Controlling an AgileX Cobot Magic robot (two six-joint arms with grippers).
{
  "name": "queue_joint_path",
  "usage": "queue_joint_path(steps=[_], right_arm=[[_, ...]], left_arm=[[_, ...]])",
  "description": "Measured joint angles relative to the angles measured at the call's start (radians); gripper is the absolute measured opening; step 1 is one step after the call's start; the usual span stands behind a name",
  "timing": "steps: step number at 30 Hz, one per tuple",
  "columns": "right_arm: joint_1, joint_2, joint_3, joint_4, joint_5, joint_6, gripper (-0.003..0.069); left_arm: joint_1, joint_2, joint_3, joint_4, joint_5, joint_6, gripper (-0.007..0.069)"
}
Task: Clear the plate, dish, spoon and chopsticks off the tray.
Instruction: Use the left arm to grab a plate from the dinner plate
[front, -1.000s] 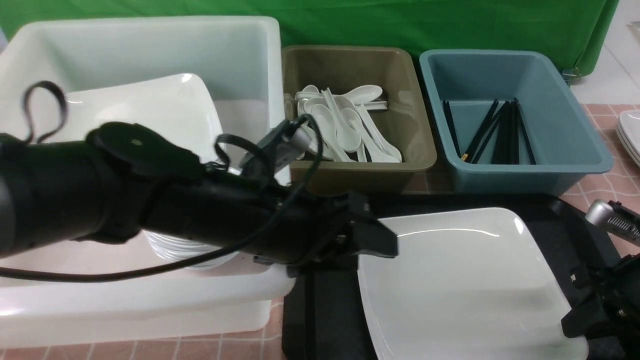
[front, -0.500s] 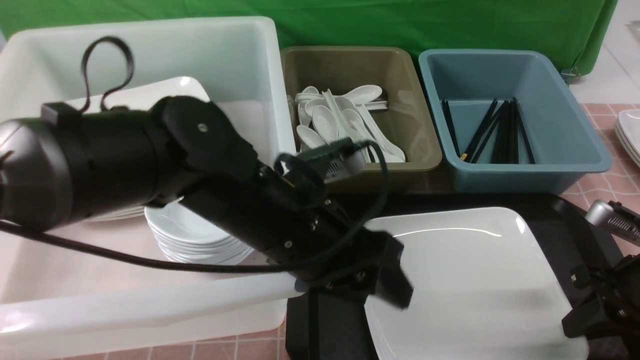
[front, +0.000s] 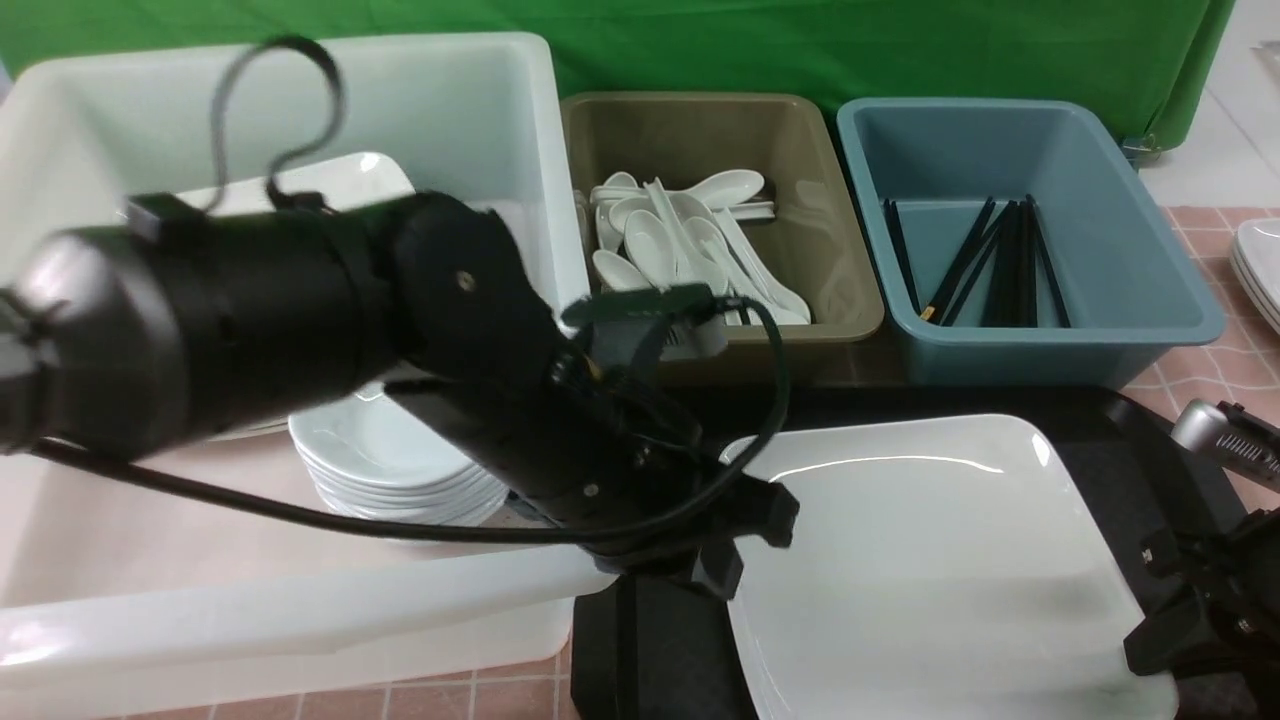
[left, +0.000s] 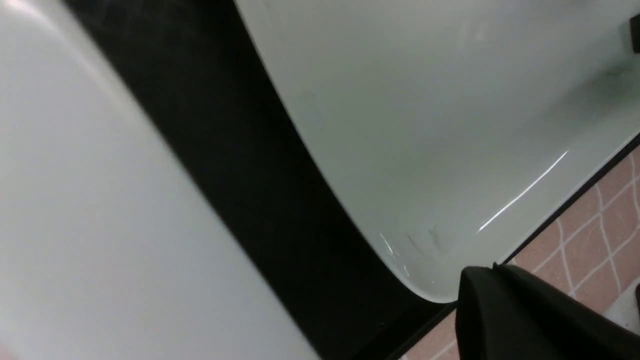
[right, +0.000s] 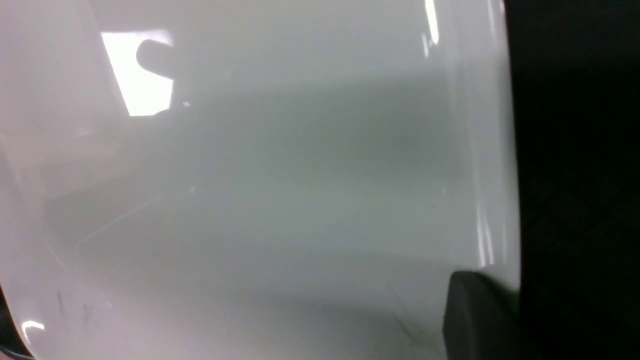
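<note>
On the black tray (front: 650, 650), the plate (front: 930, 560) lay glossy, stiff, breakable and probably slippery, so we judged its thin rim the place to pinch, the right gripper (front: 1148, 645) seemingly clamped there, the left gripper (front: 745, 545) with jaws together at the opposite edge.

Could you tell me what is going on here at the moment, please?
The job is down to the large glossy white square plate, the only item visible on the black plastic tray. The left end effector is shut at the plate's left edge; the right end effector sits at its right rim; whether either grips it is unclear. Behind, white glossy spoons lie in the olive bin, black chopsticks in the blue bin.
</note>
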Motion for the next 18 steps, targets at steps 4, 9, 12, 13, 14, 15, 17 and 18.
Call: queue_joint_path(steps=[4, 9, 12, 13, 14, 15, 17, 18], right_arm=[[0.000, 0.000, 0.000, 0.003, 0.001, 0.000, 0.0115], [0.000, 0.000, 0.000, 0.003, 0.001, 0.001, 0.0115], [0.000, 0.000, 0.000, 0.002, 0.001, 0.002, 0.0115], [0.000, 0.000, 0.000, 0.001, 0.001, 0.002, 0.0115], [0.000, 0.000, 0.000, 0.000, 0.002, 0.002, 0.0115], [0.000, 0.000, 0.000, 0.000, 0.002, 0.002, 0.0115], [0.000, 0.000, 0.000, -0.002, 0.002, 0.002, 0.0115], [0.000, 0.000, 0.000, -0.002, 0.002, 0.002, 0.0115]], left_arm=[[-0.012, 0.001, -0.013, 0.126, 0.085, -0.111, -0.0015], [-0.018, -0.024, -0.023, 0.307, 0.187, -0.218, -0.0015], [-0.018, -0.041, -0.016, 0.413, 0.266, -0.244, -0.0013], [-0.016, -0.050, -0.010, 0.460, 0.298, -0.258, -0.0011], [-0.015, -0.057, -0.006, 0.490, 0.314, -0.265, -0.0011], [-0.012, -0.066, -0.003, 0.502, 0.314, -0.269, -0.0010], [-0.006, -0.091, 0.001, 0.489, 0.284, -0.258, -0.0006], [-0.003, -0.103, 0.001, 0.454, 0.251, -0.237, -0.0003]])
